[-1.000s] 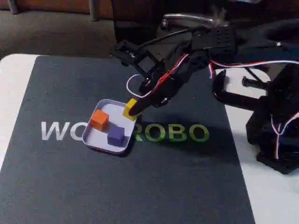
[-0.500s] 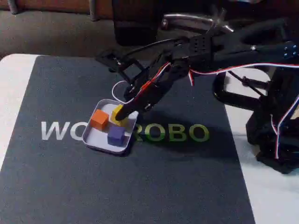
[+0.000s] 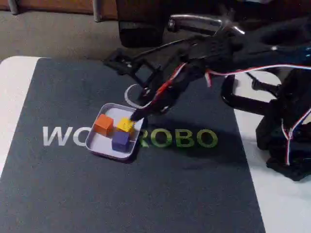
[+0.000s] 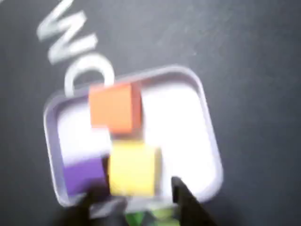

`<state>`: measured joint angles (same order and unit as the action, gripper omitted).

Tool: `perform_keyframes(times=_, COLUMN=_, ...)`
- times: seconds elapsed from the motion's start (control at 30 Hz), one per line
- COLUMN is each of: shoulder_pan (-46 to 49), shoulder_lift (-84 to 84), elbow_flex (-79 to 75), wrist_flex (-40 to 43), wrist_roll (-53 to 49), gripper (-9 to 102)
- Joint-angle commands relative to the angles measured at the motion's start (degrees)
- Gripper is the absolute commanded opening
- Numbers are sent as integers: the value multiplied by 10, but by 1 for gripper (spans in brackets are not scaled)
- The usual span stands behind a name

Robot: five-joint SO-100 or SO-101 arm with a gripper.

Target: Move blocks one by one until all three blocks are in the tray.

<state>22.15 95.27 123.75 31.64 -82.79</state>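
Note:
The pale tray [image 3: 95,143] lies on the dark mat and holds all three blocks. An orange block [image 3: 103,124] sits at its left, a yellow block [image 3: 126,124] at its back right and a purple block [image 3: 120,140] at the front. My gripper [image 3: 136,116] hovers just right of the yellow block. In the wrist view the tray [image 4: 202,117] shows the orange block [image 4: 115,108], yellow block [image 4: 134,169] and purple block [image 4: 84,175]. My gripper [image 4: 136,200] is open, with its dark fingertips either side of the yellow block and a gap on the right.
The dark mat [image 3: 146,194] carries pale and green lettering [image 3: 180,138] beside the tray. The arm's black base and a clamp [image 3: 286,126] stand at the right on the white table. Loose wires [image 3: 252,68] hang along the arm.
The gripper carried the yellow block down and leftward into the tray, set it beside the orange and purple ones, and opened, drawing back slightly to the right.

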Motion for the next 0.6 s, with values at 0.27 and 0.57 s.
perform_keyframes(times=0.27, shoulder_pan=-25, shoulder_lift=487, elbow_flex=333, wrist_flex=18, wrist_roll=-112, gripper=-8)
perform_keyframes(times=0.57, shoulder_pan=-156, shoulder_lift=943, elbow_flex=579, wrist_flex=265, wrist_roll=-168, gripper=-8)
